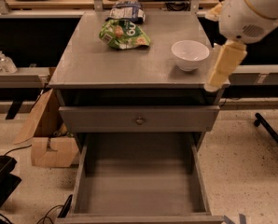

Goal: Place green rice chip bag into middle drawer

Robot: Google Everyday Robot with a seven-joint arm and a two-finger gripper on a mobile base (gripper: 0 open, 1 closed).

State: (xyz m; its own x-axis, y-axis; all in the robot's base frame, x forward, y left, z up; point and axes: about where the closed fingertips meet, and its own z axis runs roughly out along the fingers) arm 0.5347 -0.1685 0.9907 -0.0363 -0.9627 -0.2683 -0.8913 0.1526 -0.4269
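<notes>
Middle drawer [139, 190] open at six o'clock, nothing in it yet! The green rice chip bag [124, 34] sits untouched at twelve o'clock on the cabinet top [97, 66]. The gripper [223, 66] hangs at three o'clock, beside the bowl [190, 54]; fingers apart. Grab and drop both remain.

Grey cabinet top [97, 64] carries a green bag [124, 34], a blue-and-white bag [126, 10] just behind it, and a white bowl [190, 54] at right. The gripper [219, 73] hangs at the right edge.
</notes>
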